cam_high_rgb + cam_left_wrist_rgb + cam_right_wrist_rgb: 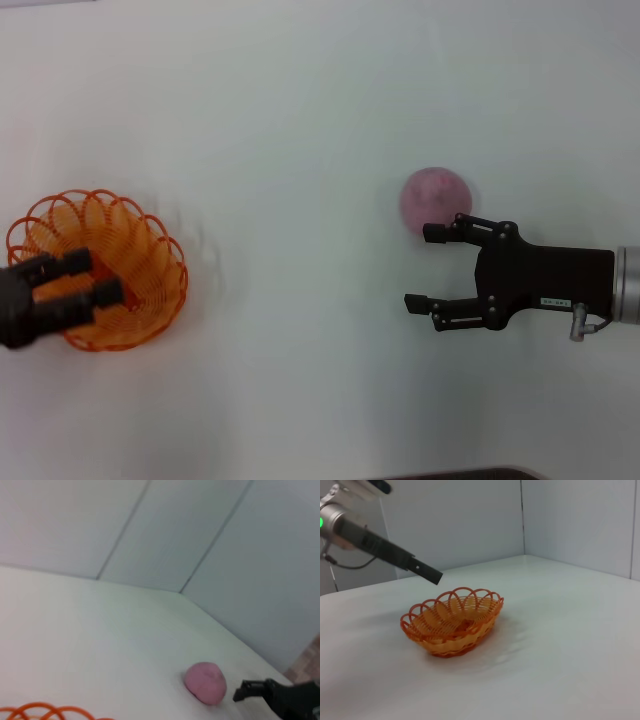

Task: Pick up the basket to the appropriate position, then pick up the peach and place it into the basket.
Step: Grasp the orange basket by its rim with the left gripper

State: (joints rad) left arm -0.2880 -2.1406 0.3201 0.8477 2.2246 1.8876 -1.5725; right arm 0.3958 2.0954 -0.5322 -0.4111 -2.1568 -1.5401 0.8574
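The orange openwork basket [150, 250] stands on the white table at the far left; in the right wrist view the basket [452, 622] is upright and holds a red item. My left gripper [100, 278] hovers over its near side, open, and one dark finger [427, 573] hangs clear above the rim. The pink peach [435, 198] lies right of the table's middle. My right gripper [425, 267] is open just in front of the peach, its far fingertip close beside the fruit, with nothing between the fingers. The left wrist view shows the peach [205, 681] and a strip of basket rim [40, 711].
The white table [300, 150] runs between basket and peach. Pale wall panels [570, 520] rise behind the table. A dark edge [460, 474] shows at the table's front.
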